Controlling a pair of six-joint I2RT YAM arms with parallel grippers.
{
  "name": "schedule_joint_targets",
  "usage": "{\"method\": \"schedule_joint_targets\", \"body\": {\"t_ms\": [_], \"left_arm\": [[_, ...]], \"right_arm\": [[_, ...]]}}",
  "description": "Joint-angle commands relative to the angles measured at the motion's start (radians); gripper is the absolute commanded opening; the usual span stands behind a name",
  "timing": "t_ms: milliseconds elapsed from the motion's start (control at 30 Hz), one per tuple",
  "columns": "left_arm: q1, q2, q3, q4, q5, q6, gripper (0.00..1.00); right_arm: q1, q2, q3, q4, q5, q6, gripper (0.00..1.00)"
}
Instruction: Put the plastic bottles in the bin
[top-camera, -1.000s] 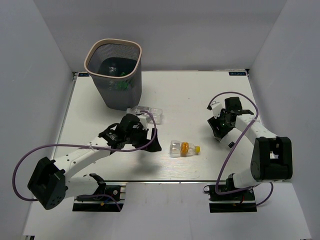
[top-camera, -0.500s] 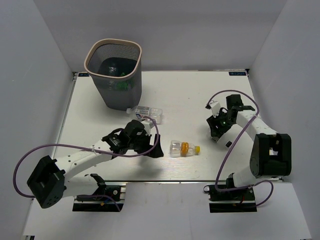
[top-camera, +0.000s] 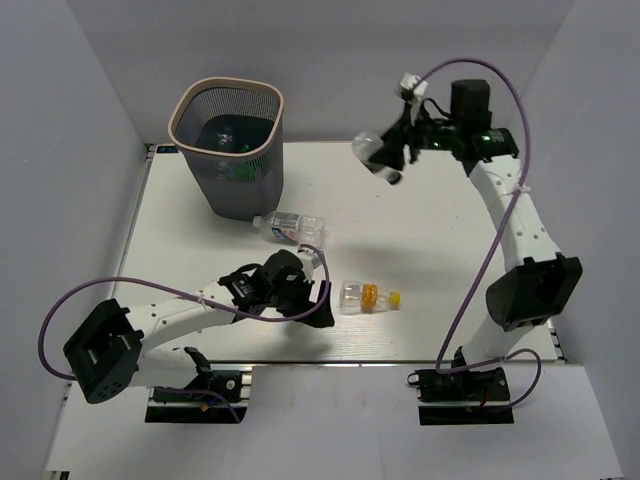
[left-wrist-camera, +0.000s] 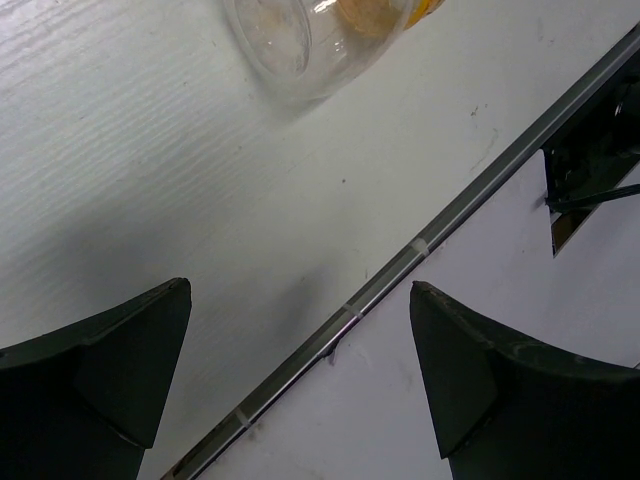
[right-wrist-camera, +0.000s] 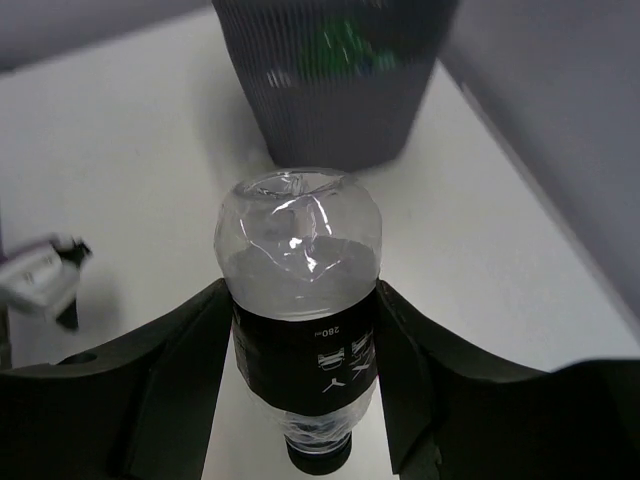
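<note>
The bin (top-camera: 180, 112) stands at the far left with green bottles inside; it also shows in the right wrist view (right-wrist-camera: 330, 110). My right gripper (top-camera: 388, 152) is raised over the far table, shut on a clear bottle with a black label (right-wrist-camera: 300, 300), also visible from above (top-camera: 373, 152). A clear bottle with a yellow cap (top-camera: 368, 297) lies near the front middle. My left gripper (top-camera: 322, 302) is open and empty just left of it; its base shows in the left wrist view (left-wrist-camera: 300, 40). A clear labelled bottle (top-camera: 290, 225) lies near the bin's foot.
The table's front edge rail (left-wrist-camera: 420, 245) runs under my left gripper (left-wrist-camera: 300, 300). White walls enclose the table on three sides. Part of my left gripper shows at the left of the right wrist view (right-wrist-camera: 40, 275).
My right gripper rose from the right side of the table with the black-labelled bottle and swung back and left. My left gripper moved right and nearer, closer to the yellow-capped bottle.
</note>
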Motion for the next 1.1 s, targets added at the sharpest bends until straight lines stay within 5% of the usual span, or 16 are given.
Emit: {"method": "schedule_joint_targets", "body": {"t_ms": [0,100,200,333,667,733,800,900,933,1067], "left_arm": [[-0.019,0.005,-0.006,0.029,-0.017,-0.013,1.0],[-0.042,0.014,-0.006,0.029,-0.028,-0.023,1.0],[-0.054,0.014,-0.006,0.01,-0.037,-0.023,1.0],[-0.074,0.014,-0.006,0.0,-0.048,-0.043,1.0],[-0.103,-0.016,-0.014,0.009,-0.079,-0.093,1.0],[-0.103,-0.027,0.012,0.009,-0.088,-0.104,1.0],[-0.103,-0.027,0.049,0.009,-0.114,-0.115,1.0],[-0.103,-0.038,0.098,0.026,-0.158,-0.151,1.0],[-0.103,-0.038,0.108,0.037,-0.193,-0.186,1.0],[-0.103,0.01,0.193,0.007,-0.27,-0.332,1.0]], "right_arm": [[0.119,0.078,0.105,0.386,-0.148,0.353,0.0],[0.19,0.164,0.165,0.835,-0.105,0.579,0.0],[0.255,0.308,0.351,0.992,0.002,0.656,0.0],[0.318,0.477,0.579,1.137,0.167,0.723,0.0],[0.482,0.62,0.581,1.299,0.415,0.663,0.02],[0.494,0.683,0.624,1.281,0.439,0.661,0.13],[0.5,0.692,0.603,1.279,0.446,0.657,0.47],[0.499,0.677,0.534,1.265,0.444,0.654,0.66],[0.494,0.674,0.531,1.259,0.442,0.647,0.81],[0.447,0.576,0.505,1.23,0.409,0.611,0.9]]}}
